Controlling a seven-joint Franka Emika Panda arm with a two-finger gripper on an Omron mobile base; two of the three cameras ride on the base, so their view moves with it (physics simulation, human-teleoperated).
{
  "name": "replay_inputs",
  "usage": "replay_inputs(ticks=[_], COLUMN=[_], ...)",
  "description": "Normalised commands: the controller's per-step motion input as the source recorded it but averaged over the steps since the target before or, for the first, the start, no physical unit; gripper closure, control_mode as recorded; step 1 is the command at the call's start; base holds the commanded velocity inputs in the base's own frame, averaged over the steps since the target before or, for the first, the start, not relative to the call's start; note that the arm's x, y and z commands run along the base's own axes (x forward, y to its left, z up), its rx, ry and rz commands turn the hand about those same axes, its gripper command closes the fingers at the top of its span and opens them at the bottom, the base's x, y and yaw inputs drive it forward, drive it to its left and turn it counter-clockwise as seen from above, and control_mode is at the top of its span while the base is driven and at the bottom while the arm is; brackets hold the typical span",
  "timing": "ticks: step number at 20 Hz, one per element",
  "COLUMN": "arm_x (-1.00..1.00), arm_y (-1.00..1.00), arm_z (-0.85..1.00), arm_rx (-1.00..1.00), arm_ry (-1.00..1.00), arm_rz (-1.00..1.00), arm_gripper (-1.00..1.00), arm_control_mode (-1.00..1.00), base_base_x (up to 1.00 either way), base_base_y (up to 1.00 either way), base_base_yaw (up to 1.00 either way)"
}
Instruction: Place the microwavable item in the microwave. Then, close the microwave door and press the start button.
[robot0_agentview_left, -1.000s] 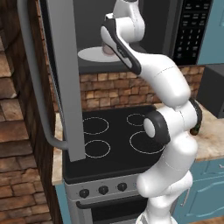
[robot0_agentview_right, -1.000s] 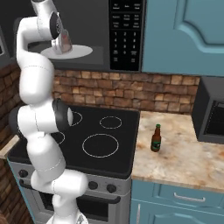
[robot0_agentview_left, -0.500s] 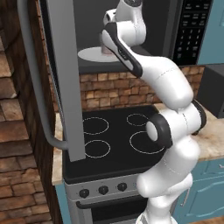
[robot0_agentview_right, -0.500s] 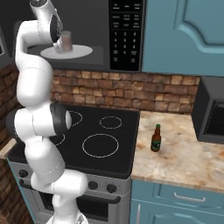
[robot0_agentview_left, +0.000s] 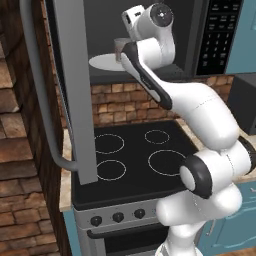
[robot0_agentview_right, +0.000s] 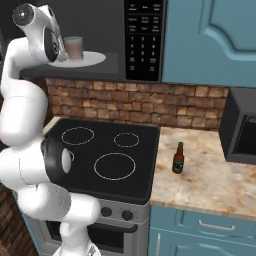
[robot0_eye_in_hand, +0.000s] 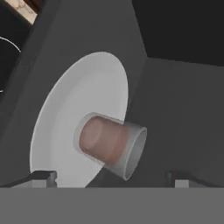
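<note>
- Brick wall at far left; one microwave door hangs open.
- One glass cup stands on the turntable plate inside the microwave.
- End effector: fingers apart, cup free between them.
- One black stove, four rings.
- One beer bottle stands on the stone surface.

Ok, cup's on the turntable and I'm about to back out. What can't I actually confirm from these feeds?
- Claw: in the hand view just the fingertips rise above the bottom band, spread either side of the glass cup; in both base views the arm's wrist covers it.
- Keypad: labels too small to pick out the start button.
- Microwave door: top cut off by the left base view's edge.
</note>
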Motion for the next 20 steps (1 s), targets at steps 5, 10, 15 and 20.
replay_inputs(ticks=[5, 10, 15, 20], arm_x=[-1.0, -1.0, -0.91, -0.69], arm_y=[0.0, 0.0, 0.0, 0.0], arm_z=[-0.04, -0.16, -0.66, -0.48], arm_rx=[-0.03, -0.07, -0.2, -0.17], arm_ry=[-0.44, -0.34, -0.12, -0.11], arm_rz=[0.0, -0.02, -0.01, -0.03], arm_gripper=[-1.0, -1.0, -1.0, -1.0], arm_control_mode=[-1.0, -1.0, -1.0, -1.0], base_base_x=[0.0, 0.0, 0.0, 0.0], base_base_y=[0.0, 0.0, 0.0, 0.0], base_base_yaw=[0.0, 0.0, 0.0, 0.0])
